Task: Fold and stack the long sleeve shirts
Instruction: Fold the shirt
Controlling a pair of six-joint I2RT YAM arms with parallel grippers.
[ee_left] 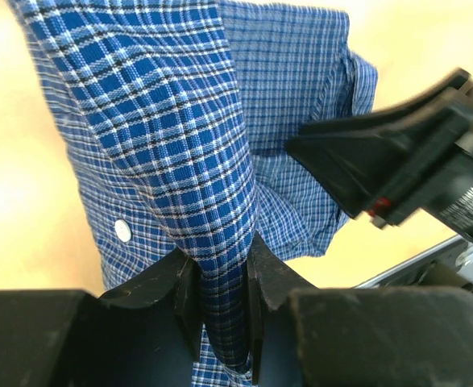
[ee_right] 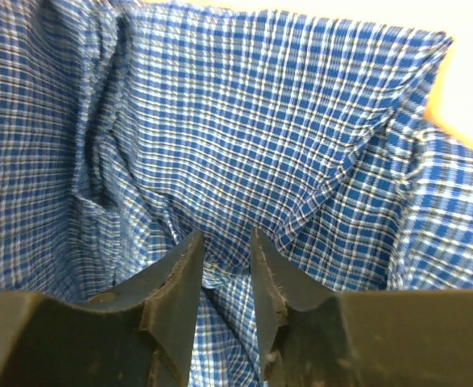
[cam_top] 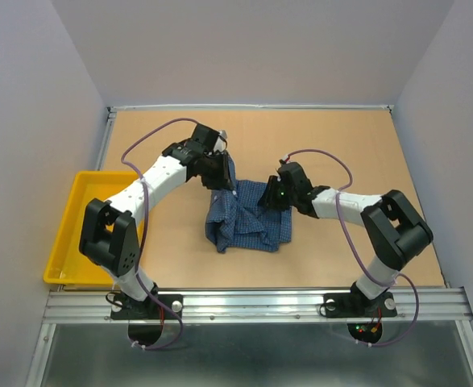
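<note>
One blue checked long sleeve shirt (cam_top: 248, 222) lies crumpled at the middle of the table, its upper left edge lifted. My left gripper (cam_top: 222, 179) holds that edge. In the left wrist view my left gripper (ee_left: 220, 250) is shut on a thick fold of the shirt (ee_left: 163, 121), and a white button (ee_left: 122, 230) shows beside it. My right gripper (cam_top: 270, 196) sits on the shirt's upper right part. In the right wrist view my right gripper (ee_right: 226, 242) is closing on a fold of the shirt (ee_right: 260, 121) between its fingers, and creases run toward them.
A yellow tray (cam_top: 79, 193) stands at the table's left edge. The right arm's black gripper body (ee_left: 381, 161) hangs close to the left gripper. A metal rail (cam_top: 260, 302) runs along the near edge, and grey walls enclose the other sides.
</note>
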